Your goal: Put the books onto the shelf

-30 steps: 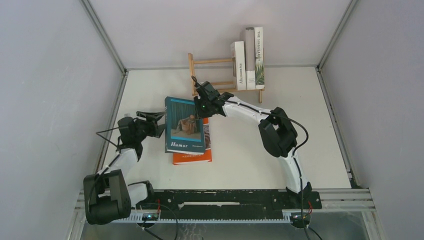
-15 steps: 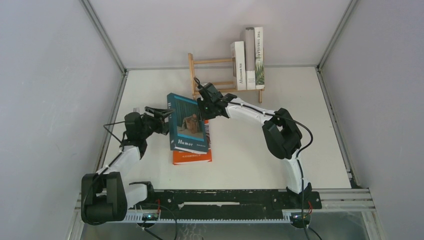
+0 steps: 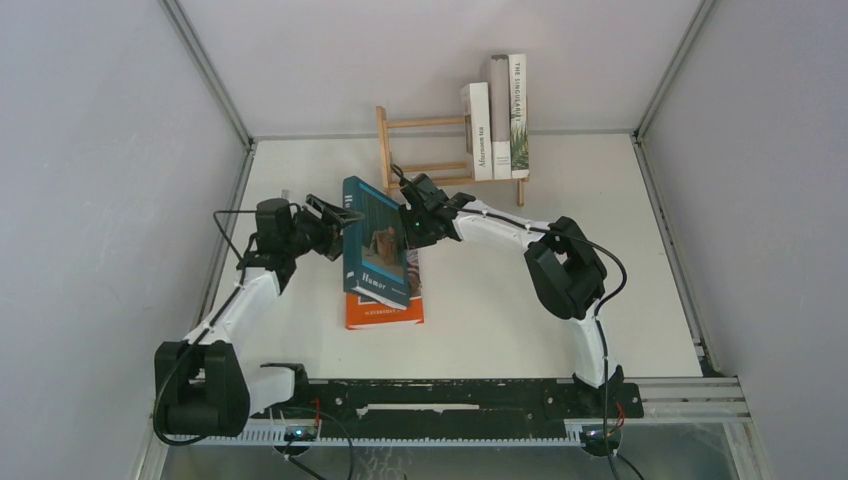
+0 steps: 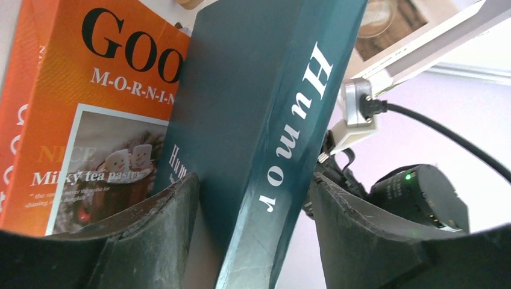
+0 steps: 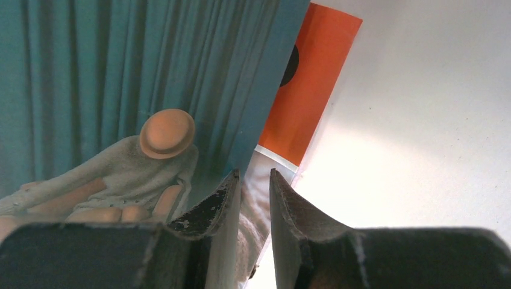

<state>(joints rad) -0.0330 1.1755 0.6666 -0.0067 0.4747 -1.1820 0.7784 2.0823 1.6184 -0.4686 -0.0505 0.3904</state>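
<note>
The jaws of the right gripper (image 5: 254, 192) pinch the tilted teal "Humor" book (image 3: 378, 245) over the orange "Milky tea pastry" book (image 4: 78, 120), while those of the left gripper (image 4: 253, 192) stand open astride its spine.

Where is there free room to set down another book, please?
Light-wood slatted rack: bare between left post and three upright books. White table: bare right of the right arm. Crowded: tilted teal book between left claw and right claw.

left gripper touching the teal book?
Cannot tell. In the left wrist view the teal book stands between the fingers of the open left gripper. Background shows beside one finger, but the other overlaps the cover, hiding any gap.
</note>
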